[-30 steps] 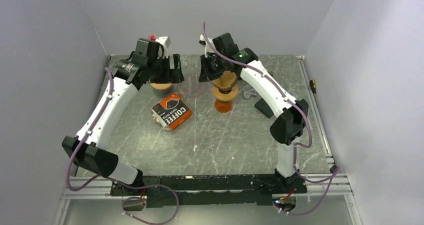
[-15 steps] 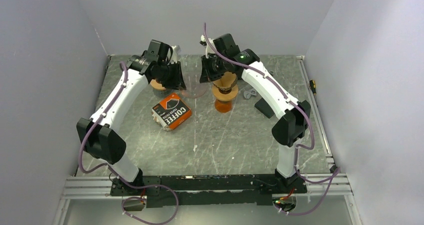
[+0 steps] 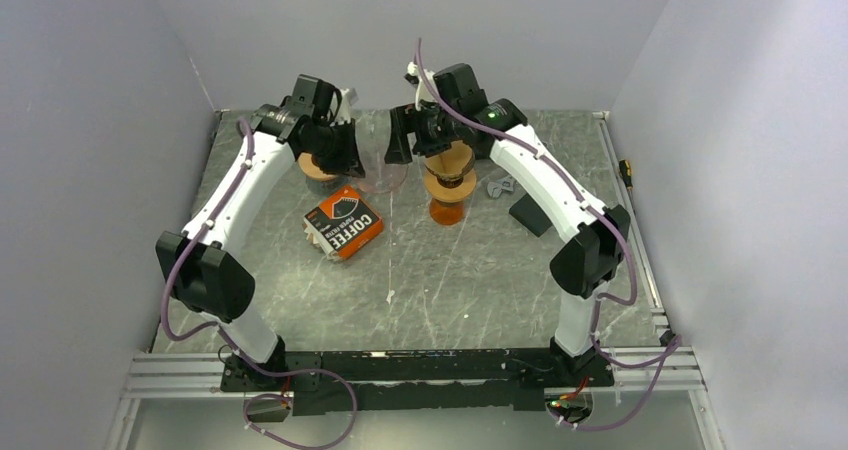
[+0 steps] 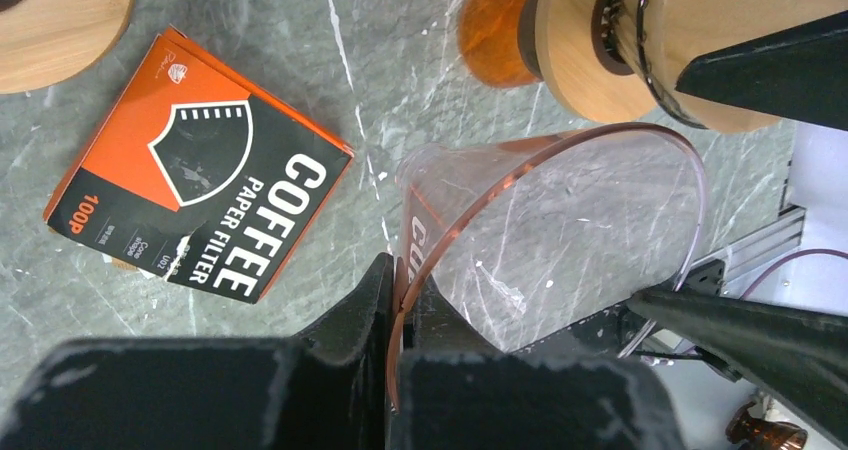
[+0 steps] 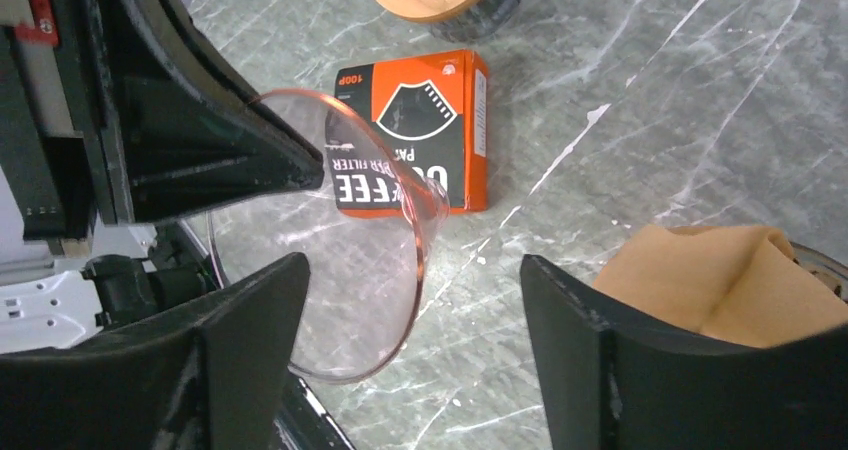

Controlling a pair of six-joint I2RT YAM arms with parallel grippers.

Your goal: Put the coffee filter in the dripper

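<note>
While the clear dripper [image 4: 560, 240] barely shows from above, your left hand [image 4: 400, 285] pinches its rim; your right hand [image 5: 412, 270] stands wide, empty, beside the half-cropped coffee filter [image 5: 700, 280] atop the orange stand [image 4: 495, 15].

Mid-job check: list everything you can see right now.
filter box: 1, orange and black, table centre-left
clear cone: 1, pink-tinted, in left gripper
filter: 1, brown, in dripper
dripper: 1, wood collar, rear centre
orange base: 1, under dripper
wooden lid: 1, tan, rear left
grey piece: 1, right of dripper
black wedge: 1, farther right
table: 1, grey marble
left gripper: shut on cone rim
right gripper: open, over filter
</note>
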